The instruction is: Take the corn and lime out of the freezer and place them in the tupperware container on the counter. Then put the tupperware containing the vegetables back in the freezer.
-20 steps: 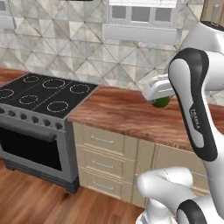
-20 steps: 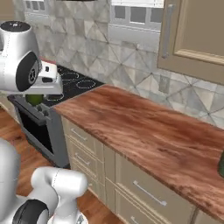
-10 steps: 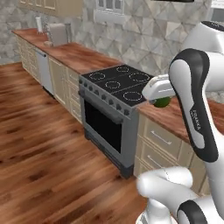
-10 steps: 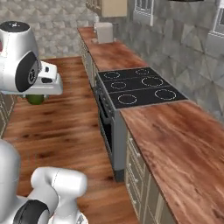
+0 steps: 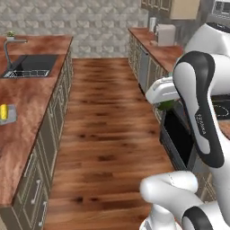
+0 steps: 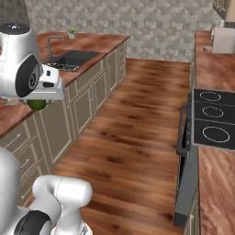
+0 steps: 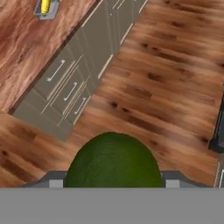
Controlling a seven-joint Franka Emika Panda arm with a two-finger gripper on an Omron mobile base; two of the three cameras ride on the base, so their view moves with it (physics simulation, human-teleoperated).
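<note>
A dark green lime (image 7: 113, 161) is seen clamped between the fingers (image 7: 112, 177) above the plank floor (image 7: 175, 78) of a simulated kitchen, the jaws spread wide around the fruit and closed on its two sides. From the hand camera the lime bulges up at the bottom of the frame, with the beige drawers (image 7: 65, 94) and their silver bar handles seen beyond it, and the reddish-brown worktop (image 7: 26, 48) beyond and to the left of those. At the far upper left, well apart from the fingers, a yellow corn cob (image 7: 45, 6) is shown lying in a small grey tupperware container (image 7: 48, 13) on that worktop.

In the left base view the same container (image 5: 8, 117) with the corn (image 5: 3, 111) is seen at the left edge on the long worktop (image 5: 20, 117), far to the left of the fingers (image 5: 165, 106); a dark sink (image 5: 28, 66) with a faucet is set into the worktop farther back. The lime (image 5: 166, 105) shows as a green sliver under the white hand, beside the dark front of an oven (image 5: 177, 137).

In the right base view the lime (image 6: 37, 104) is carried under the white hand at the left, over the edge of the worktop (image 6: 13, 117) by the sink (image 6: 71, 59). A black cooktop (image 6: 213, 120) is seen well off to the right, across the floor.
</note>
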